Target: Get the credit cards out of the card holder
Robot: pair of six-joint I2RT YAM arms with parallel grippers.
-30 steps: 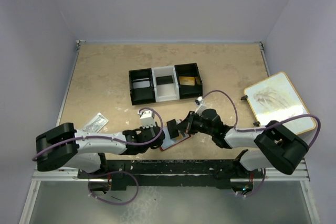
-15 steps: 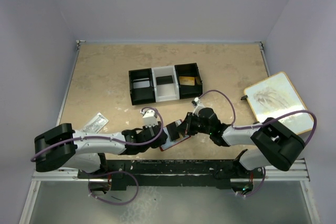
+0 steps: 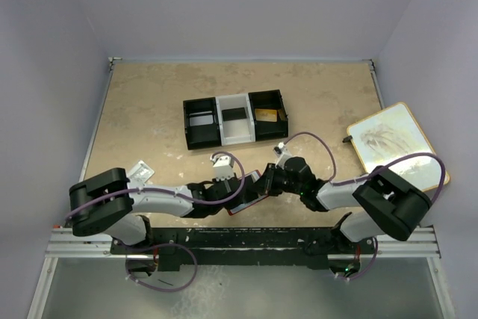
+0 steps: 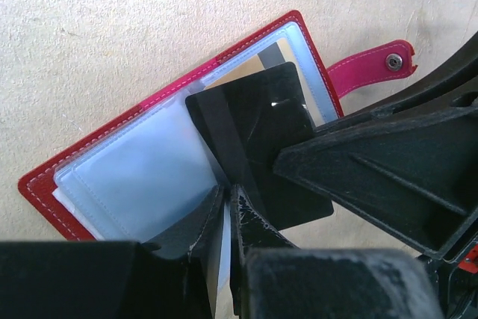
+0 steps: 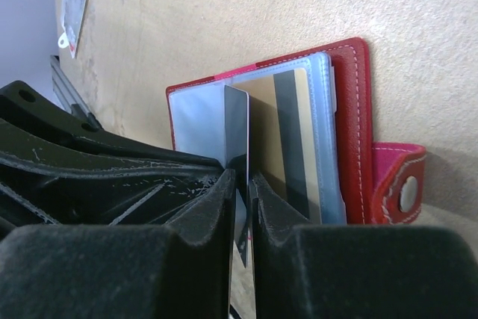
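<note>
Two arms meet low at the near middle of the table [image 3: 149, 95], both over the card holder [image 4: 45, 184]. The holder lies open and flat on the table, inside up, with its red border and pale clear sleeves showing and the snap strap [image 4: 373, 69] sticking out to one side. Left fingers [image 4: 240, 214] are together, tips down at the fold on the sleeve edge; can't tell if they pinch any plastic. Right fingers [image 5: 224, 192] straddle a black card [image 4: 254, 110] with only a narrow gap; can't tell whether they clamp it or just flank it. That card is skewed across the strap-side half, raised off the holder and overhanging its edge; can't tell if any of it is in a sleeve. A gold card with a dark stripe [image 5: 265, 132] sits in the sleeve behind it. Further back, well apart, is a three-compartment tray [image 3: 185, 121], black-white-black. A clear packet [image 3: 138, 173] lies near the left arm, and a framed board [image 3: 388, 143] sits at the right edge.
</note>
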